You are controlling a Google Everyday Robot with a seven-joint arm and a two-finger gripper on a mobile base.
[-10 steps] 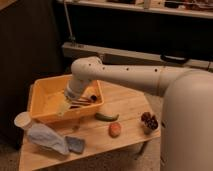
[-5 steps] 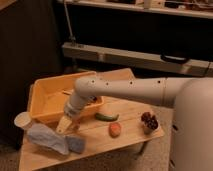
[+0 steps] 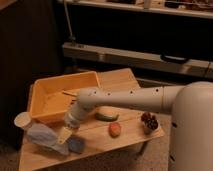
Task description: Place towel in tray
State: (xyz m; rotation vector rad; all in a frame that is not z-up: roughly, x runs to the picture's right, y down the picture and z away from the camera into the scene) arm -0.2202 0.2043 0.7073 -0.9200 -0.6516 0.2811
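A grey-blue towel (image 3: 46, 137) lies crumpled at the front left of the wooden table (image 3: 125, 80). An orange-yellow tray (image 3: 46, 89) stands behind it at the table's left. My gripper (image 3: 64, 135) hangs from the white arm (image 3: 130, 100) and sits low over the towel's right end, in front of the tray. Its yellowish fingers (image 3: 65, 133) point down at the towel.
A white cup (image 3: 23, 120) stands left of the towel. A small blue object (image 3: 76, 145) lies at the towel's right. A green vegetable (image 3: 107, 116), an orange fruit (image 3: 115, 129) and a dark bunch of grapes (image 3: 149, 122) lie to the right.
My gripper has moved from over the tray forward and down to the towel at the front left of the table.
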